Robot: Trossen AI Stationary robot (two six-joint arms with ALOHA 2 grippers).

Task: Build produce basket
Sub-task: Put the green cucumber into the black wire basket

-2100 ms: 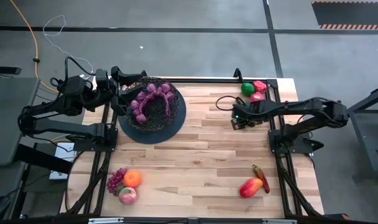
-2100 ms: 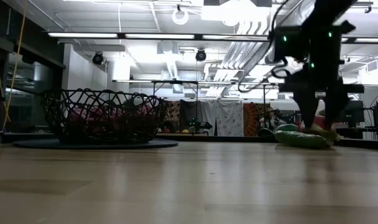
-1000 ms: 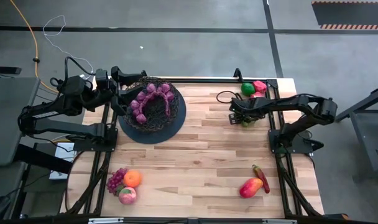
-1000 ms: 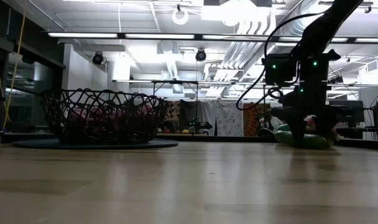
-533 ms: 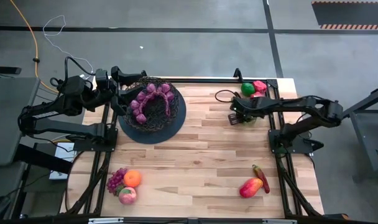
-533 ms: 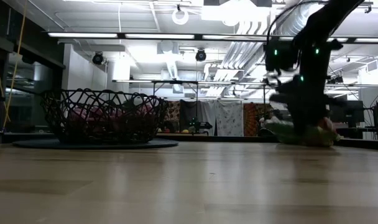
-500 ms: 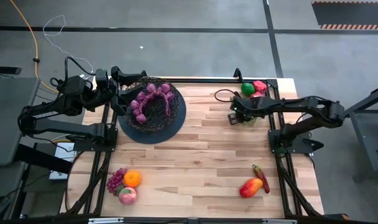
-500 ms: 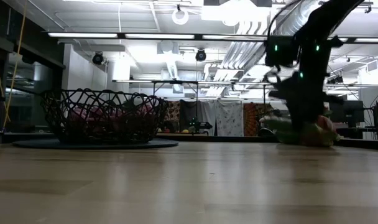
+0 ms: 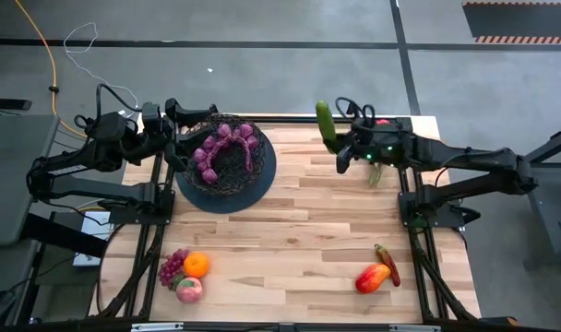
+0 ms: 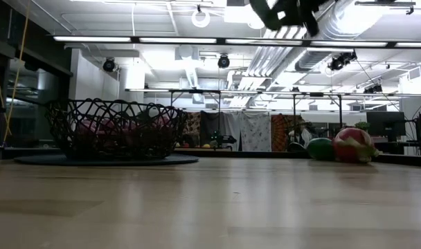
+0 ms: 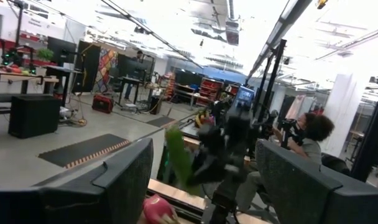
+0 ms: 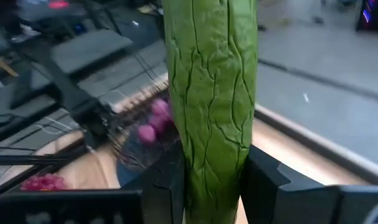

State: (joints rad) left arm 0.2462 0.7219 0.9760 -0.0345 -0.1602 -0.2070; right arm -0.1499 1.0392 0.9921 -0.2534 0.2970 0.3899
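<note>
The cucumber (image 9: 325,123) is what has changed: a second ago it lay on the table (image 9: 299,240) by the far right corner with our right gripper (image 9: 336,148) lowered over it, and now it is up in the air, standing out past the far table edge in the high view; in the right wrist view we see it upright between the two dark fingers, which are clamped on its lower part, so the pick looks to have succeeded; the low view agrees, since the green pepper (image 10: 321,149) and the red dragon fruit now sit unobstructed where the arm had been, and only the arm's dark bulk shows at the top edge; the basket (image 9: 223,157) stands well apart from the cucumber, at the far left, with a braided string of purple onions already inside it; our left gripper (image 9: 181,138) waits high above the basket's rim with its fingers apart and nothing between them; what remains, as we judge it, is the carry across to the basket and the release; the orange (image 9: 196,265), peach (image 9: 189,290) and a grape bunch (image 9: 173,268) at the near left, and the mango (image 9: 373,277) at the near right, are not yet gathered, so the task seems early.
</note>
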